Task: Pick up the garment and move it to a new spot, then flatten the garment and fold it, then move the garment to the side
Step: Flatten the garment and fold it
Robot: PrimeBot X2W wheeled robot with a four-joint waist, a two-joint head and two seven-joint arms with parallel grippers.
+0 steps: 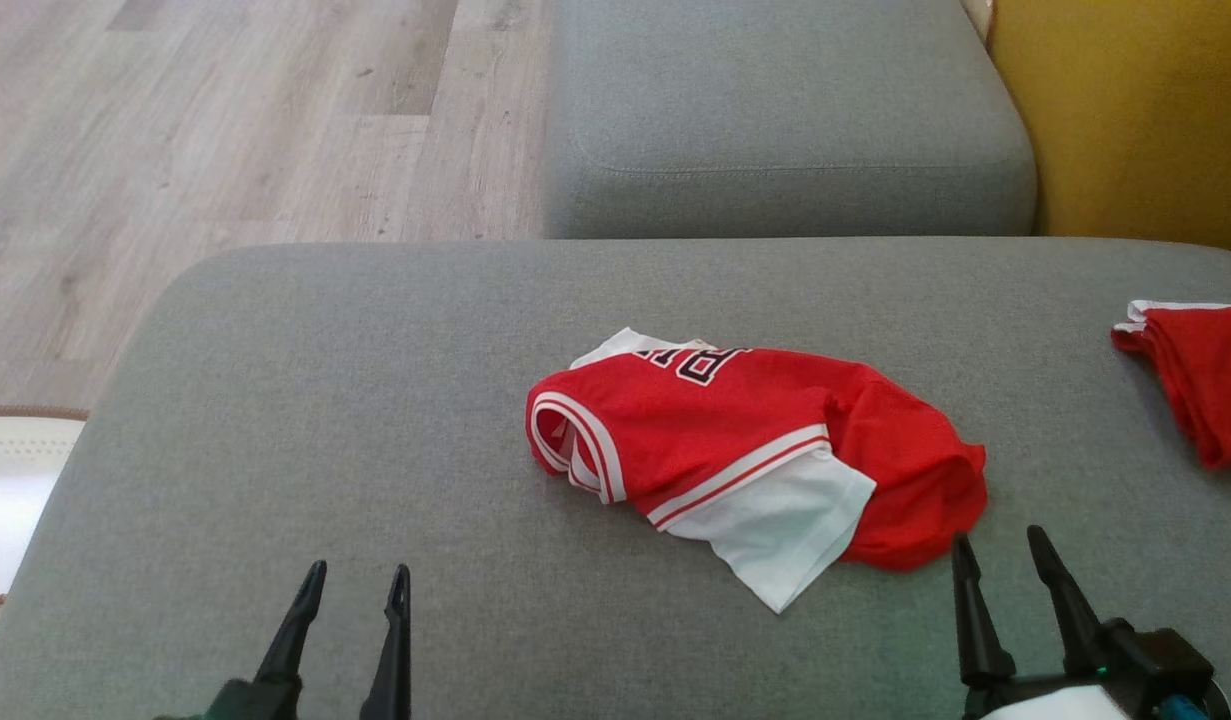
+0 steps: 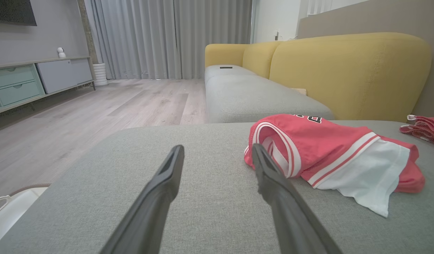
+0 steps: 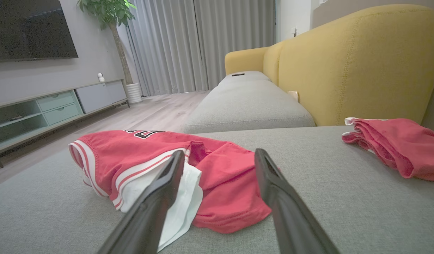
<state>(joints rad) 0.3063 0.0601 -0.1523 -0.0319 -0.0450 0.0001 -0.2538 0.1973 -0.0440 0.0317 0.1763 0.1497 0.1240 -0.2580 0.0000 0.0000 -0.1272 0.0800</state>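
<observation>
A grey sofa seat [image 1: 275, 400] carries a crumpled red-and-white jersey [image 1: 735, 430] at its middle. A second red garment [image 1: 1205, 380] lies well apart, rightward. The left end effector [image 1: 360, 580] and right end effector [image 1: 1000, 545] hover nearby, fingers apart, empty.

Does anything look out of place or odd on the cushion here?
The red and white garment lies crumpled on the grey cushion, its lettering partly folded under and a white panel poking out. A second red garment sits bunched at the right edge. Nothing looks spilled or damaged.
</observation>
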